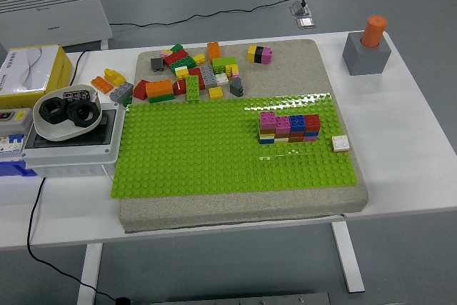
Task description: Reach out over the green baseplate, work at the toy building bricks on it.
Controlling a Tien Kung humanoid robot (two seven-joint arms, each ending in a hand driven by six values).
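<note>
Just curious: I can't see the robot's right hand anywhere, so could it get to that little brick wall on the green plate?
Probably yes: nothing stands over the brick wall, and the plate's right side is bare but for a small white brick.

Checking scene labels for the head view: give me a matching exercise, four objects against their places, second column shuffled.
Things:
1. brick wall
2. white brick
3. orange peg
4. loose bricks

Places:
A. in the grey block at the table's far right
B. on the mat beyond the baseplate's far edge
C. standing on the baseplate, right of its centre
D. at the baseplate's right edge, alone

Pairs: 1-C, 2-D, 3-A, 4-B
</note>
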